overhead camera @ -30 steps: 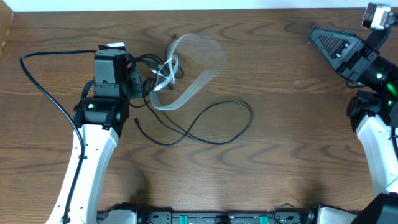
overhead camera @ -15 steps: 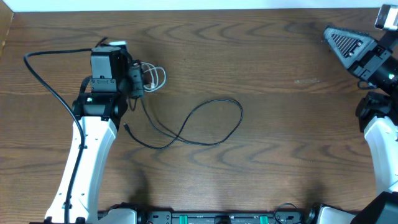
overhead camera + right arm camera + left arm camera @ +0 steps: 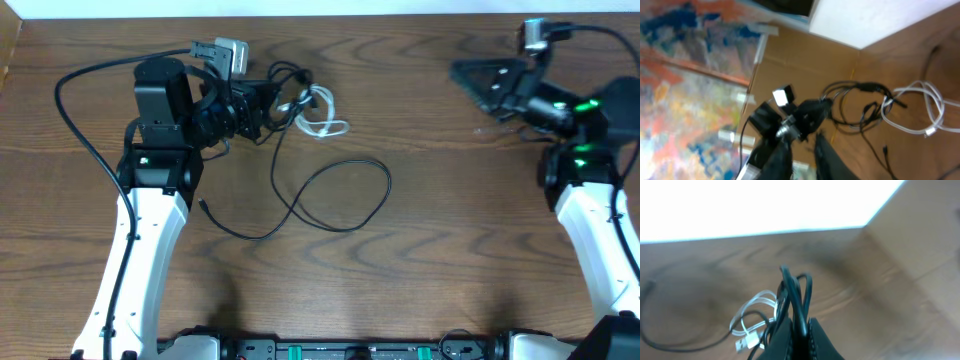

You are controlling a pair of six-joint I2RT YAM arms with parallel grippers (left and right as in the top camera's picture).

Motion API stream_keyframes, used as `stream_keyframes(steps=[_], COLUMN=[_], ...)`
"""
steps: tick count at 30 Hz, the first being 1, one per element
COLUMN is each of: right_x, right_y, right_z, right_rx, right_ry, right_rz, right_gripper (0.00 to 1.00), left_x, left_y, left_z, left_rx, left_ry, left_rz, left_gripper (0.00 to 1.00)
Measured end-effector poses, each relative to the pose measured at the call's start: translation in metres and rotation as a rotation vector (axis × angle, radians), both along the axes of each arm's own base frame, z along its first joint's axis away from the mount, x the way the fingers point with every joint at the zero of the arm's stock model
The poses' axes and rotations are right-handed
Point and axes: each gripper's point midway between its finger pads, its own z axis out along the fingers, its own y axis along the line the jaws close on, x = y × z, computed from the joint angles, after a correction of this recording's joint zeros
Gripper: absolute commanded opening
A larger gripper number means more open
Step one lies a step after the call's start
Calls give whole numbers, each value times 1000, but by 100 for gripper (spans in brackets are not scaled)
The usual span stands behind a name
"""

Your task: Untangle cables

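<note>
My left gripper (image 3: 262, 106) is shut on a bunch of black cables (image 3: 285, 84) at the back left of the table. In the left wrist view the black cords (image 3: 799, 297) rise up out of the closed jaws (image 3: 801, 323). A white cable (image 3: 328, 126) hangs tangled in the same bunch, just right of the jaws, and its USB plug (image 3: 749, 341) shows. One long black cable (image 3: 387, 188) trails from the bunch in a wide loop on the table. My right gripper (image 3: 465, 76) hovers at the back right, slightly open and holding nothing, far from the cables (image 3: 860, 95).
The left arm's own thick black cable (image 3: 75, 120) arcs along the far left. A cardboard wall (image 3: 920, 240) stands at the table's left edge. The wooden table (image 3: 420, 260) lies bare in front of the loop. The right wrist view shows the left arm (image 3: 790, 120) across the table.
My left gripper has swung right and toward the back with the bunch, so the white cable now hangs further right. The right gripper has moved left and its jaws have parted a little.
</note>
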Motion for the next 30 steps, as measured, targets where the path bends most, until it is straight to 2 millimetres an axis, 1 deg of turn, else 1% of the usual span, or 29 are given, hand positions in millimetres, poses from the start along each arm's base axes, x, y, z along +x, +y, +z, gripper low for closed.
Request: stream_keyframes(steps=[1,3,4,5,6,7,9,12,14,17,21,26,30], right_x=[0,-2,-3,-4,-6,-7,-9,-12,-12,-9,-8,-4,-2], right_y=[6,20,27,32,39,44,53,64,69,70,70,68,67], right_z=[-5,-12,-14,-15,-19,-21,-25,-34,-40,-42,-45,-56,-59], right_rx=[-9,-28,-38,-48,-55,-66,-83,-115,-136,-159,-175,-204,-215], right_ry=[7,8,-4,-19,-13,-23,-34,-43,-47,-79,-91,-61,-58], right_rz=[6,21,30,35,44,51,60,67,64,44,35,9,-5], right_gripper=[34,54,61,78,92,97,99,99,99,99,99,99,99], left_x=[-2,-6,-8,-10,-12,-13,-18,-26,-33,-47,-56,-62,-73], left_y=[-4,-10,-12,-14,-16,-16,-18,-20,-22,-27,-29,-30,-39], left_z=[9,24,31,40,50,59,76,100,115,135,146,151,159], left_rx=[-27,-71,-91,-113,-138,-155,-195,-249,-280,-331,-375,-411,-419], left_ry=[-22,-54,-72,-88,-108,-126,-157,-200,-235,-264,-249,-218,-238], left_rz=[-25,-63,-76,-86,-94,-97,-107,-128,-156,-212,-238,-255,-312], left_gripper=[7,7,7,7,7,7,7,7,7,7,8,7,7])
